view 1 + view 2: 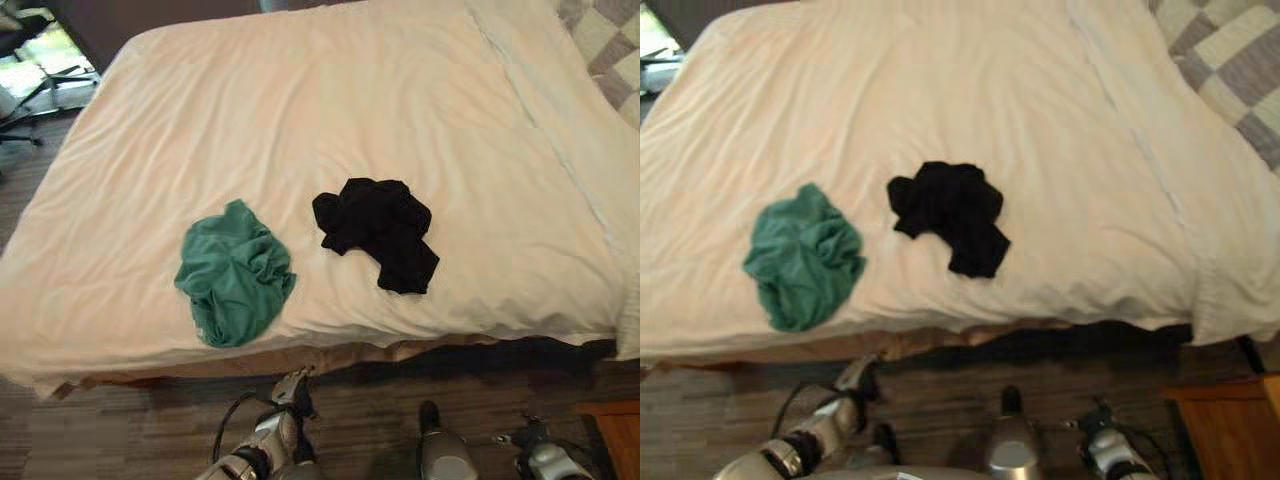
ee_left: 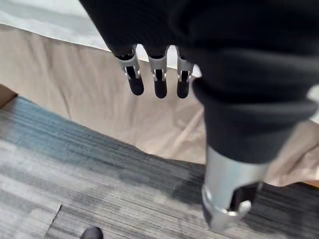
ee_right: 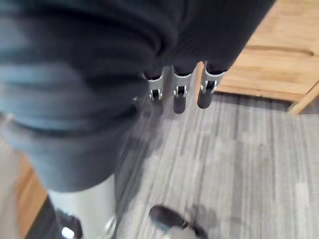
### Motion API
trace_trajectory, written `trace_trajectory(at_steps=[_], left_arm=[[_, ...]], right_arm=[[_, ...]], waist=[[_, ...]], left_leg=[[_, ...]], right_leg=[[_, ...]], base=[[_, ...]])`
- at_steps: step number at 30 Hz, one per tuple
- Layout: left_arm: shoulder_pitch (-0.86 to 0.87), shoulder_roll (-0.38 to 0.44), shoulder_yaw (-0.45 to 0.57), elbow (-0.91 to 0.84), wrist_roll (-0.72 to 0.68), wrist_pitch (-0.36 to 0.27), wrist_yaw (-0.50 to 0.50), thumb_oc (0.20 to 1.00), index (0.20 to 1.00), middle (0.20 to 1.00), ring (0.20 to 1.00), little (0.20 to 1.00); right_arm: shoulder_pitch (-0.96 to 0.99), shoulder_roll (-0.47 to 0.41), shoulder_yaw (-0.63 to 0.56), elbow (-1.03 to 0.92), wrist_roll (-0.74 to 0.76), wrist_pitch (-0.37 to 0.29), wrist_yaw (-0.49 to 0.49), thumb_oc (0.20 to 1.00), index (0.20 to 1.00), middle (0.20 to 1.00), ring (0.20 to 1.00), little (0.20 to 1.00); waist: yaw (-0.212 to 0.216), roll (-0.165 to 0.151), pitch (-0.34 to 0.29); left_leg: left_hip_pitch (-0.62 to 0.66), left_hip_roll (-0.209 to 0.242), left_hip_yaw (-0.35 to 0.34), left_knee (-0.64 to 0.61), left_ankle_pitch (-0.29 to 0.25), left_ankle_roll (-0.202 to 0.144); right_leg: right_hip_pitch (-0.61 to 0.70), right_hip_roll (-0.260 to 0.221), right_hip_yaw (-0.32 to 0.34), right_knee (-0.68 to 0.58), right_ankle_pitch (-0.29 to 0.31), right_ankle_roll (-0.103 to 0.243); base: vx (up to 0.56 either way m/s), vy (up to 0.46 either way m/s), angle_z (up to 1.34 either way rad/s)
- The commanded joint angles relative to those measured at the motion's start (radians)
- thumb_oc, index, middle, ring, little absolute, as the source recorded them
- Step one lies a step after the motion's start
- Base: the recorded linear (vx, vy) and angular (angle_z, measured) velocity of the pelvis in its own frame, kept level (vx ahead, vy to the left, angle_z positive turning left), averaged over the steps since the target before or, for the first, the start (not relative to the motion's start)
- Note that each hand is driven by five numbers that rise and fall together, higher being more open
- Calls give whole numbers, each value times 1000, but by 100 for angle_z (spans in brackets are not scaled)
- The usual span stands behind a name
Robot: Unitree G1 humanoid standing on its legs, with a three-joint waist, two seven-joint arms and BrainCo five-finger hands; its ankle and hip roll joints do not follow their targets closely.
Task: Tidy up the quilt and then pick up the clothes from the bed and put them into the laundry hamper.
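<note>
A cream quilt [image 1: 330, 110] lies spread flat over the bed. On its near part rest two crumpled garments: a green one [image 1: 235, 275] to the left and a black one [image 1: 378, 230] just right of it. My left hand [image 2: 158, 79] hangs below the bed's near edge beside the tan bed skirt [image 2: 75, 84], its fingers straight and holding nothing; it also shows at the bottom of the left eye view [image 1: 292, 388]. My right hand [image 3: 179, 97] hangs over the grey floor, fingers straight and empty. Both hands are well short of the garments.
A checkered cover [image 1: 610, 50] lies at the bed's far right corner. A wooden piece of furniture [image 1: 620, 440] stands on the floor at the lower right, close to my right hand. An office chair [image 1: 30, 90] stands off the bed's far left.
</note>
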Motion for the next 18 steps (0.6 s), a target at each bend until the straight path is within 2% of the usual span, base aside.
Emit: trace_trajectory(at_steps=[1,2,3,5,6,9,10,11,12,13,16,17,18], left_arm=[[9,102,71,1,22,23,14,1000,1000,1000,1000,1000],[9,102,71,1,22,23,14,1000,1000,1000,1000,1000],[31,107,106,34,26,37,8,1000,1000,1000,1000,1000],[48,109,132,64,18,50,2,1000,1000,1000,1000,1000],[62,112,155,87,8,58,-1,1000,1000,1000,1000,1000],[89,114,239,129,-55,64,23,1000,1000,1000,1000,1000],[120,114,311,146,-136,64,46,1000,1000,1000,1000,1000],[119,115,311,146,-137,64,46,1000,1000,1000,1000,1000],[158,133,403,137,-233,49,88,1000,1000,1000,1000,1000],[158,133,403,136,-233,49,88,1000,1000,1000,1000,1000],[195,197,515,89,-322,31,157,1000,1000,1000,1000,1000],[195,197,515,88,-322,32,157,1000,1000,1000,1000,1000],[256,281,511,-93,-173,42,239,1000,1000,1000,1000,1000]], right_arm=[[-43,111,116,-74,-83,-32,20,1000,1000,1000,1000,1000],[-43,111,117,-74,-83,-32,20,1000,1000,1000,1000,1000],[-38,115,141,-133,-84,-47,33,1000,1000,1000,1000,1000],[-25,104,147,-145,-68,-51,33,1000,1000,1000,1000,1000],[-13,94,145,-128,-64,-48,30,1000,1000,1000,1000,1000],[-9,89,88,-53,-22,-29,14,1000,1000,1000,1000,1000],[7,76,18,21,19,-19,-11,1000,1000,1000,1000,1000],[7,76,18,22,19,-19,-11,1000,1000,1000,1000,1000],[26,53,-80,49,95,-22,-53,1000,1000,1000,1000,1000],[26,53,-80,49,95,-22,-53,1000,1000,1000,1000,1000],[63,3,-205,-28,186,-37,-112,1000,1000,1000,1000,1000],[63,3,-205,-29,186,-37,-112,1000,1000,1000,1000,1000],[145,-41,-290,-253,158,-68,-187,1000,1000,1000,1000,1000]], waist=[[43,-52,-5],[43,-52,-5],[28,-63,11],[17,-58,9],[13,-57,8],[24,-60,-6],[27,-60,-33],[27,-60,-35],[28,-58,-50],[29,-58,-52],[18,-53,-67],[19,-53,-69],[10,-49,-68]], left_leg=[[-47,20,-25,84,-153,-28],[-47,19,-24,84,-153,-28],[-56,-28,-30,80,-125,3],[-46,-74,-69,49,-113,27],[-41,-99,-94,41,-116,38],[-20,-140,-124,18,-121,49],[-6,-142,-114,13,-124,51],[-8,-142,-114,12,-122,51],[16,-147,-102,-1,-123,53],[13,-147,-102,-2,-122,53],[45,-148,-91,-38,-116,47],[42,-148,-90,-38,-114,47],[59,-146,-77,-52,-114,43]], right_leg=[[124,-216,-115,-151,-22,126],[123,-216,-114,-149,-23,126],[100,-79,27,-85,-72,125],[110,56,160,-39,-132,85],[129,102,221,-35,-157,68],[183,79,212,-116,-139,52],[219,69,197,-187,-116,62],[217,69,197,-189,-114,61],[250,58,196,-228,-96,70],[248,59,197,-229,-94,70],[275,47,195,-274,-76,91],[272,47,196,-275,-74,90],[283,35,192,-289,-66,104]], base=[[-7,294,-158],[-120,404,-60],[-83,333,5],[-9,329,48],[69,201,82],[95,58,74],[103,-9,23],[174,-12,10],[91,-4,-1],[135,-2,-8],[87,7,-4],[64,23,-4],[64,32,-4]])
